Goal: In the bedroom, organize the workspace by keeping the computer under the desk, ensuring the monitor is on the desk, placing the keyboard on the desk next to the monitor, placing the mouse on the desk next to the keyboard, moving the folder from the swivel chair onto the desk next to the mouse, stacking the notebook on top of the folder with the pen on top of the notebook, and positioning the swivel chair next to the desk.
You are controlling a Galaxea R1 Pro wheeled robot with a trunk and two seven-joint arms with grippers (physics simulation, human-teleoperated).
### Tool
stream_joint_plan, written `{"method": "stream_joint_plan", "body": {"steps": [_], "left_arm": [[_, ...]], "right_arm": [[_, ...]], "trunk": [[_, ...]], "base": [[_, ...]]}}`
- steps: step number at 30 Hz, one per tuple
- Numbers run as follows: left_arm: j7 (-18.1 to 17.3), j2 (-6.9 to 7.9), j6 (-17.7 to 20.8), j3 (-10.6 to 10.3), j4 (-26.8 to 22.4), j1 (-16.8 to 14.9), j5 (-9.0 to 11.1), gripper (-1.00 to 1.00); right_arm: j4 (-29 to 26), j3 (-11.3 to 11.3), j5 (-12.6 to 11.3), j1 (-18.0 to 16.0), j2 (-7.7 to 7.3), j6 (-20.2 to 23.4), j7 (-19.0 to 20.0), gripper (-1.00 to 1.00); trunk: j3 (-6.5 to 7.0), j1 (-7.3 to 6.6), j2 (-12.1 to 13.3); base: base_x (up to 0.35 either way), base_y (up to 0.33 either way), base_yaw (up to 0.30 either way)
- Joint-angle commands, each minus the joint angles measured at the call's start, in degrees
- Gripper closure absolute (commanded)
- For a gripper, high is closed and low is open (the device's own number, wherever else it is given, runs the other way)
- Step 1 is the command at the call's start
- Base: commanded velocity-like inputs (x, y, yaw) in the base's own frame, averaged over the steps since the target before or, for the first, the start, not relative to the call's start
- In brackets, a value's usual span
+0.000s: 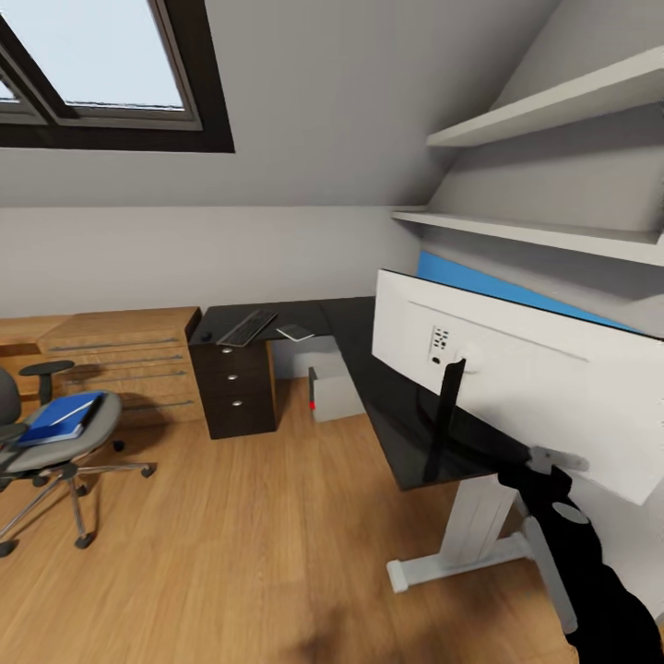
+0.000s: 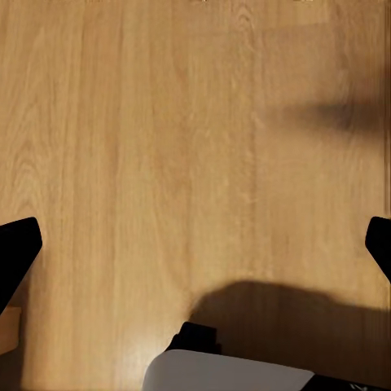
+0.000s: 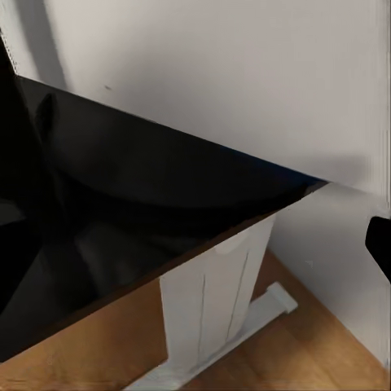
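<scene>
Right end effector (image 1: 544, 458) at the white back of the monitor (image 1: 516, 369), grasp state unclear, left end effector's fingertips (image 2: 18, 248) spread wide over floor, monitor on black surface (image 1: 387, 387), keyboard (image 1: 246, 327) at far end, computer (image 1: 330, 395) beneath, folder (image 1: 60, 417) on swivel chair (image 1: 55, 443), no legible writing.

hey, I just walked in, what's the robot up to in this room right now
The robot is tidying a desk setup. Its right arm reaches up by the monitor, which stands on the black desk with its pale back toward the camera; I can't tell whether it is gripped. The keyboard lies at the desk's far corner and the computer sits underneath. The blue folder is on the chair. The left hand hangs open over the floor.
</scene>
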Motion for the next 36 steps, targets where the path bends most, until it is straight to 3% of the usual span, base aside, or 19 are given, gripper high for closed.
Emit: {"method": "stream_joint_plan", "body": {"steps": [1,9,21,36], "left_arm": [[0.41,0.03,-0.27,-0.49,0.01,-0.05,0.45,-1.00],[0.41,-0.05,-0.33,-0.49,0.01,-0.05,0.45,-1.00],[0.41,0.02,-0.35,-0.49,0.01,-0.05,0.45,-1.00],[0.41,0.08,-0.34,-0.49,0.01,-0.05,0.45,-1.00]], "right_arm": [[-0.30,0.03,-0.66,-0.03,-0.03,0.88,-0.44,-1.00],[-1.68,0.06,-0.84,0.00,0.00,3.01,-0.38,-1.00],[-1.47,-0.06,-0.50,0.01,-0.22,-3.64,-0.13,-1.00],[-1.27,-0.09,-0.22,0.02,-0.35,-4.71,-0.16,-1.00]], "trunk": [[-0.06,0.01,-0.04],[-0.06,0.01,-0.04],[-0.06,0.01,-0.04],[-0.06,0.01,-0.04]], "base": [[0.106,-0.236,0.000],[0.134,-0.280,0.000],[0.109,-0.218,0.000],[0.123,-0.099,0.000]]}}
